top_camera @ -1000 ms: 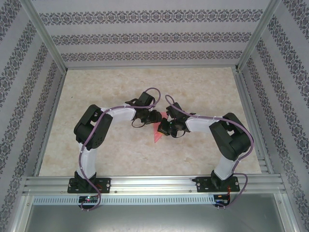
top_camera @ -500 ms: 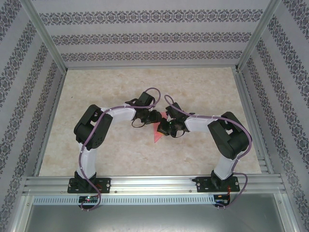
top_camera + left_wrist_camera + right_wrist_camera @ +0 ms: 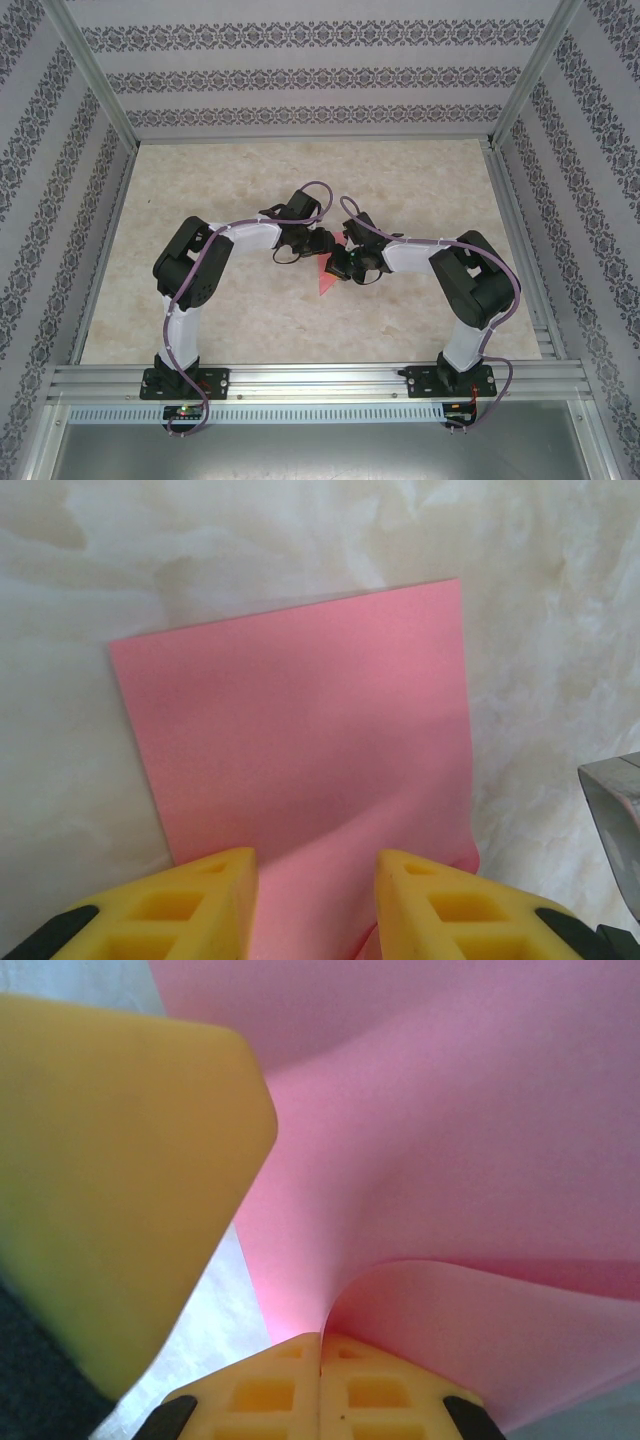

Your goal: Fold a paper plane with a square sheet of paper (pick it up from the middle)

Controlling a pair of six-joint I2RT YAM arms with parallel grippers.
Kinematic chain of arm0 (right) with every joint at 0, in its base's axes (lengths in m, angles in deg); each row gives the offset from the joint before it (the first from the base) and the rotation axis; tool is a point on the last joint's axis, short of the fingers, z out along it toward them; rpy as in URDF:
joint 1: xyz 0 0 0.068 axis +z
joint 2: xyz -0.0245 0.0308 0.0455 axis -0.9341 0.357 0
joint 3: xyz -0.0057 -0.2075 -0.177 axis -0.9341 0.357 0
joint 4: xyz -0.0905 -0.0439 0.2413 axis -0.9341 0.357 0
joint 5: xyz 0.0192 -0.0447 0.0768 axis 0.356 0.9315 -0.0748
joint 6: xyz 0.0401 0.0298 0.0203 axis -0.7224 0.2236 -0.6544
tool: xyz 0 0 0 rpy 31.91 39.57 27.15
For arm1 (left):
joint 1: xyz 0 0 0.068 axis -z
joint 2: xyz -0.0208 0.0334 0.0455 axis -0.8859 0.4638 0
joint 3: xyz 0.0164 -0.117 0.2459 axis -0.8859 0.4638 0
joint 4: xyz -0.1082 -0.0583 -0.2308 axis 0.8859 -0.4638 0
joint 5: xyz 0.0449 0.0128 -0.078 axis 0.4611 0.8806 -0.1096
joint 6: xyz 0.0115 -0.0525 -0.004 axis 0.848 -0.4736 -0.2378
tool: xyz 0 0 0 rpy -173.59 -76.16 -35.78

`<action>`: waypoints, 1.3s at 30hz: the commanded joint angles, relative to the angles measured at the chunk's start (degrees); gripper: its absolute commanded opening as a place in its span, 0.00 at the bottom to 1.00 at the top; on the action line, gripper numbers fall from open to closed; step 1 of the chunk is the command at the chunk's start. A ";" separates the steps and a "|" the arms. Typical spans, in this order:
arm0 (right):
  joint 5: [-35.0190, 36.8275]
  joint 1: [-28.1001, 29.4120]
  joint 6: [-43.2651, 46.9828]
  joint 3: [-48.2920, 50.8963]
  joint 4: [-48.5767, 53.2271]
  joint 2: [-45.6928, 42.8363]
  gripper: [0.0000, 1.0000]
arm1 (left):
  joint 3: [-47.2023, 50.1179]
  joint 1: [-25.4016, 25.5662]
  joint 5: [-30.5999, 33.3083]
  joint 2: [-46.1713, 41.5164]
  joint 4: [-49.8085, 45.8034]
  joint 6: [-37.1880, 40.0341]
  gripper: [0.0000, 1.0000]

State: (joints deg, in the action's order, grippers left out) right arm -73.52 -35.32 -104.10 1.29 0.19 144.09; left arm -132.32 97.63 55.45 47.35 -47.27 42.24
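The square sheet of paper [image 3: 325, 279] is pink-red and lies between the two arms at the table's middle. Its far part rests flat on the table [image 3: 300, 710], while its near edge is lifted and curls over [image 3: 450, 1110]. My right gripper [image 3: 320, 1338] [image 3: 339, 265] is shut on that raised edge, with the paper pinched between its yellow pads. Over the sheet, my left gripper [image 3: 315, 865] [image 3: 325, 245] stands open; the paper lies below its fingers without being pinched. One left finger [image 3: 120, 1160] looms close beside the right gripper.
The marble-patterned tabletop [image 3: 220, 180] spreads around the sheet. Patterned walls [image 3: 300, 80] and aluminium posts close it in on three sides. A rail [image 3: 320, 380] with both arm bases runs along the near edge. Part of the right gripper's body [image 3: 615, 810] shows at the left wrist view's right edge.
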 commanded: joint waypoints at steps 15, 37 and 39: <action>1.07 0.59 2.15 -1.13 2.20 2.61 0.19 | -0.70 -1.96 1.72 -3.63 -2.77 -1.92 0.41; 0.97 -0.95 3.77 2.46 0.12 0.23 0.27 | 13.16 -8.14 -5.00 -14.47 4.40 -3.42 0.40; 0.98 -1.22 4.00 2.78 0.37 -0.03 0.25 | 13.50 -7.50 -5.53 -14.58 4.67 -3.15 0.39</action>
State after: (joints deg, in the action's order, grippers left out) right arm -75.03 -35.80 -101.19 2.12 -2.35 144.24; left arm -119.43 89.00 52.61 34.69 -45.85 39.18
